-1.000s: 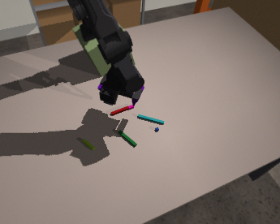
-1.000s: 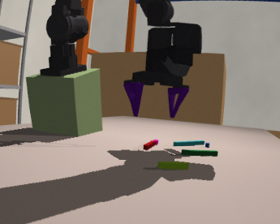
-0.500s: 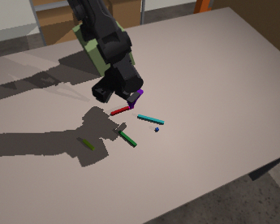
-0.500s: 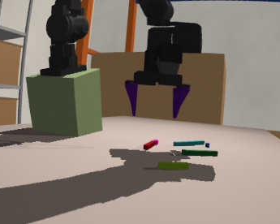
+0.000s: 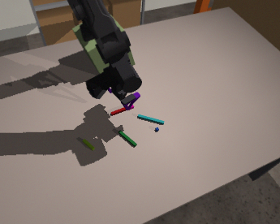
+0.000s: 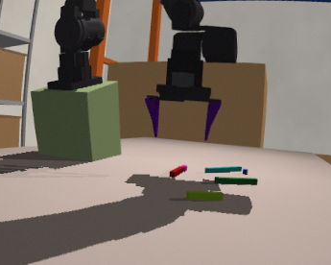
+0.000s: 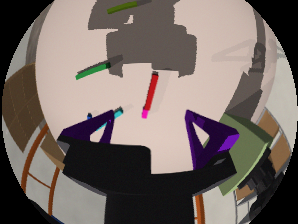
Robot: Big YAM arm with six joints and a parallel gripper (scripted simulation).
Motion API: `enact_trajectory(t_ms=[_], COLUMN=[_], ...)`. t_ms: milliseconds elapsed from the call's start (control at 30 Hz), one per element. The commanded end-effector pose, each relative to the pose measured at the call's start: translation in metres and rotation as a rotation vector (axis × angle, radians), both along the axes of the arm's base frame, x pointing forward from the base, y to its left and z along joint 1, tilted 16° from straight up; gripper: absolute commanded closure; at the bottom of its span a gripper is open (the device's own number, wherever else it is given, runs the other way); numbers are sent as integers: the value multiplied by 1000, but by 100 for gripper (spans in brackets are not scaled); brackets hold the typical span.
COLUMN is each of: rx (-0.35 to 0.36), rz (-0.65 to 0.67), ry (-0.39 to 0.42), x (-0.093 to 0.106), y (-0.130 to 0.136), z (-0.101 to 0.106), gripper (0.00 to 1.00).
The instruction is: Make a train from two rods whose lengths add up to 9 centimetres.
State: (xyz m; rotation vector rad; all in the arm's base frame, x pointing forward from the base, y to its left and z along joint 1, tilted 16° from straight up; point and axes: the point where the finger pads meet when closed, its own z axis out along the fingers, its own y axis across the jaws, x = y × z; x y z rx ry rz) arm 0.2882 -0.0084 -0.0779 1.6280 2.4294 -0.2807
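Note:
A red rod [image 5: 118, 111] [image 6: 177, 171] [image 7: 151, 92] lies flat. A magenta rod [image 5: 131, 108] [image 6: 184, 168] [image 7: 144, 114] lies at its end, with no visible gap, and the two look in one line. My gripper [image 6: 180, 138] [image 7: 149, 113] is open and empty, high above the table; its fingers stand either side of the red and magenta pair in the wrist view. In the top view the arm hides part of the gripper.
A turquoise rod [image 5: 150, 119] [image 6: 223, 169] [image 7: 118, 113], a small blue rod [image 5: 157, 129] [image 6: 245, 171] [image 7: 89, 116], a green rod [image 5: 127, 139] [image 6: 236, 180] [image 7: 93, 71] and a lime rod [image 5: 88, 144] [image 6: 204, 196] [image 7: 122, 7] lie apart from the pair.

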Motion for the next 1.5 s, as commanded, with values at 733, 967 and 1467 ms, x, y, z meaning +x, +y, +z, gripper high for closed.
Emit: enact_trajectory(t_ms=[733, 967, 1467], rx=[21, 21, 21], rz=[-229, -229, -229], ry=[-91, -91, -91], x=[4, 4, 4], y=[-4, -4, -4], z=[5, 5, 5], gripper=[77, 77, 77])
